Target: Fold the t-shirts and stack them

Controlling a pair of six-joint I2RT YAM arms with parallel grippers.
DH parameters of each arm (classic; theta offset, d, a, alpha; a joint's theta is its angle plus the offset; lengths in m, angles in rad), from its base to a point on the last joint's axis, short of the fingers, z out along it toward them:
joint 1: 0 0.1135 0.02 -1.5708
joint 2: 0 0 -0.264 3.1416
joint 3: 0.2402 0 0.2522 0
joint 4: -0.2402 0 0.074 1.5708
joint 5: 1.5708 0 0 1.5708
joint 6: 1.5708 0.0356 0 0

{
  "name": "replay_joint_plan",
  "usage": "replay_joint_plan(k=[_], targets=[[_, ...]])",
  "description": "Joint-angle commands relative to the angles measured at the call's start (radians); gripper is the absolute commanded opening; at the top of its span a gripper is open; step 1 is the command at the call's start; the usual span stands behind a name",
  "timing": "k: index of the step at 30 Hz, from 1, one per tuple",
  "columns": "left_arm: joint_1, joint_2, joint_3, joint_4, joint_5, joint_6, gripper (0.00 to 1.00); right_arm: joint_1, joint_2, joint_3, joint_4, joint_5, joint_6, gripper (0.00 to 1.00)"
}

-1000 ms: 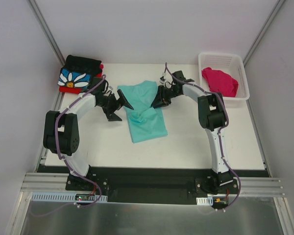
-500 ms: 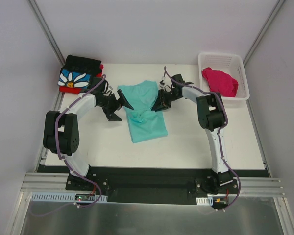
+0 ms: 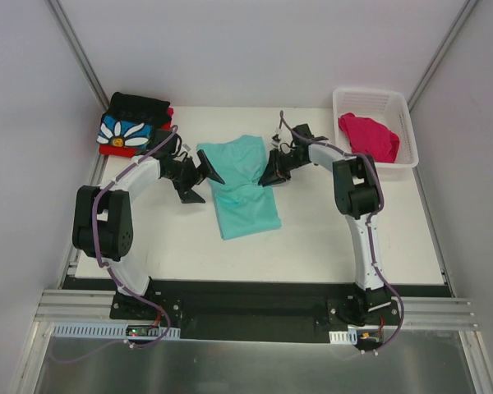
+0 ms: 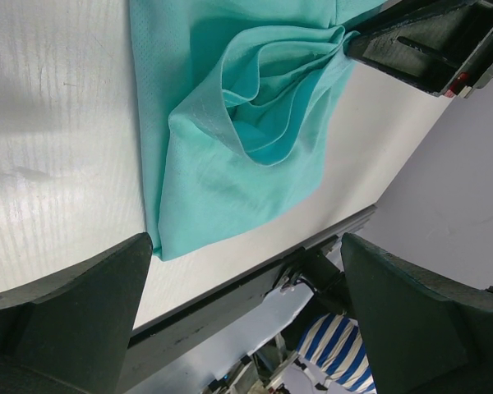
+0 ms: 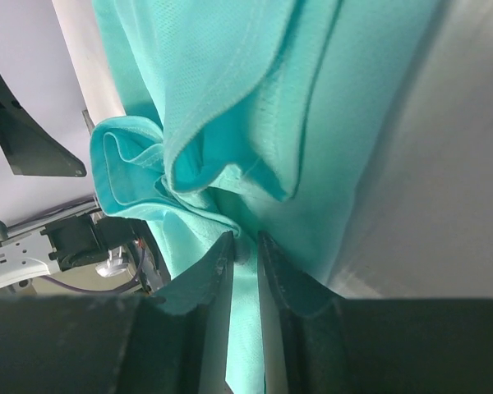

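The mint-teal t-shirt [image 3: 240,187] lies partly folded mid-table, with a bunched fold across its middle. My right gripper [image 3: 271,173] is at its right edge, jaws nearly closed and pinching that fold [image 5: 245,242]; the creases in the teal cloth [image 5: 230,82] run to the tips. My left gripper [image 3: 199,179] is wide open and empty beside the shirt's left edge. In the left wrist view the shirt [image 4: 230,148] lies ahead of my left gripper [image 4: 246,316]. The black daisy t-shirt [image 3: 130,123] lies folded on the red one [image 3: 115,150] at the back left. The magenta-pink t-shirt [image 3: 368,136] lies crumpled in the basket.
The white lattice basket [image 3: 371,93] stands at the back right corner. The table [image 3: 353,230] ends at a black rail in front. Grey walls close in both sides. The right gripper's fingers also show in the left wrist view [image 4: 419,41].
My right gripper has moved slightly lower and closed a little more on the fold, and the bunched cloth in the shirt's middle looks much as before. The left arm has not moved.
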Motion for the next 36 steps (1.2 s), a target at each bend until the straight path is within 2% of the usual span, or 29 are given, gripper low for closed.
replay_joint_plan(k=[1, 16, 18, 20, 22, 27, 36], targets=[[0.000, -0.026, 0.001, -0.015, 0.018, 0.021, 0.99, -0.024, -0.083, 0.043, -0.042, -0.006, -0.038, 0.21], [0.000, -0.028, -0.009, -0.017, 0.024, 0.023, 0.99, -0.028, -0.076, 0.085, -0.059, -0.011, -0.036, 0.22], [0.000, -0.029, -0.009, -0.018, 0.023, 0.023, 0.99, -0.028, -0.073, 0.086, -0.059, -0.011, -0.033, 0.27], [-0.001, -0.031, -0.010, -0.015, 0.023, 0.024, 1.00, -0.028, -0.068, 0.086, -0.062, -0.011, -0.029, 0.38], [0.000, -0.028, -0.010, -0.015, 0.024, 0.024, 0.99, -0.027, -0.068, 0.085, -0.062, -0.011, -0.030, 0.41], [0.000, -0.023, -0.009, -0.015, 0.024, 0.024, 0.99, -0.024, -0.065, 0.066, -0.053, -0.009, -0.030, 0.42], [0.000, -0.022, -0.013, -0.015, 0.024, 0.026, 0.99, -0.007, -0.056, 0.057, -0.010, -0.017, 0.002, 0.37]])
